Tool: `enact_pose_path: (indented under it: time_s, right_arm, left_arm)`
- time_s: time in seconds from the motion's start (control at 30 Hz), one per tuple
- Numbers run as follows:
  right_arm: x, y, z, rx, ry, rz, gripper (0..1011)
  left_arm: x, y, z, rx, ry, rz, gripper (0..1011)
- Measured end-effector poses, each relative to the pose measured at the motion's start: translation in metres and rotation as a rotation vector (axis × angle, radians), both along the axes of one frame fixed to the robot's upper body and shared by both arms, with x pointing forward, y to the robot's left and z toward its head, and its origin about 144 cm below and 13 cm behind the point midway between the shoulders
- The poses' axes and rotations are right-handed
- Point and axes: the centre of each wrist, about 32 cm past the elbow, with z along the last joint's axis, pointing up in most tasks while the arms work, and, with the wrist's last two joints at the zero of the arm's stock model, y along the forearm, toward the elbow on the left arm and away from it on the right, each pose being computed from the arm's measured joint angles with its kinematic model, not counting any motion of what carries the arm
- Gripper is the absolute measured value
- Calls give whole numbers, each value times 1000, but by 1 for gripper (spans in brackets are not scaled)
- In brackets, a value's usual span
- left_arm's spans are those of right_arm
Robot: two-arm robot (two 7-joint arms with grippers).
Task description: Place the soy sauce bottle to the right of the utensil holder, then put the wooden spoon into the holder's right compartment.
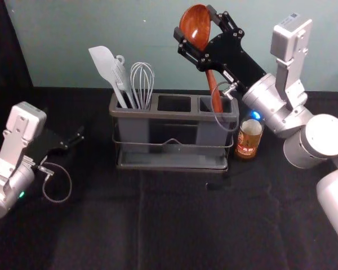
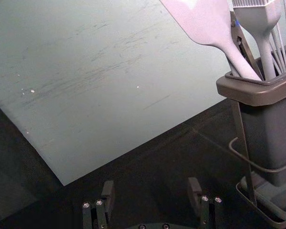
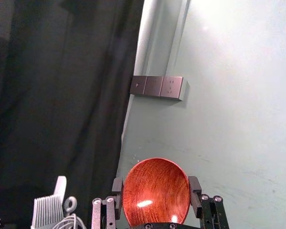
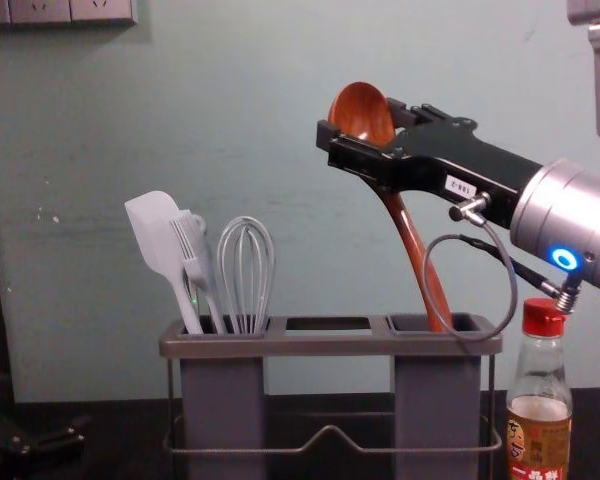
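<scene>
Against a pale wall (image 4: 230, 130), the right hand (image 4: 363, 118) is gripping the wooden spoon (image 1: 212, 84) by its smooth bowl (image 3: 156, 188), likely light, stiff and slippery, best pinched by both sides, its handle (image 4: 418, 255) entering the right compartment (image 4: 438, 400) below, soy sauce bottle (image 4: 538, 430) standing under the wrist, spread left hand (image 2: 151, 192) idling leftward.

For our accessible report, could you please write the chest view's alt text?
A black right hand grips a reddish wooden spoon by its bowl above a grey plastic utensil holder, handle in its right compartment. Right of the holder stands a red-capped glass soy sauce bottle.
</scene>
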Motion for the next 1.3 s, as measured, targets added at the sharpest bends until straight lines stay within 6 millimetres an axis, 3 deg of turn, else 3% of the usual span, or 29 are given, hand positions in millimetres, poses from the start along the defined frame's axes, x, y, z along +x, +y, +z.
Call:
enact_pose_path:
  time_s: [0.37,0.83,1.3]
  right_arm:
    - [-10,-13,-3,-33,59,2,838]
    - [-29,-40,10,-91,136,28,838]
    - [-42,-54,16,-137,183,33,838]
  left_arm:
    - [0,0,0,0,0,0,1005]
    - [0,0,0,0,0,0,1005]
    - [0,0,0,0,0,0,1005]
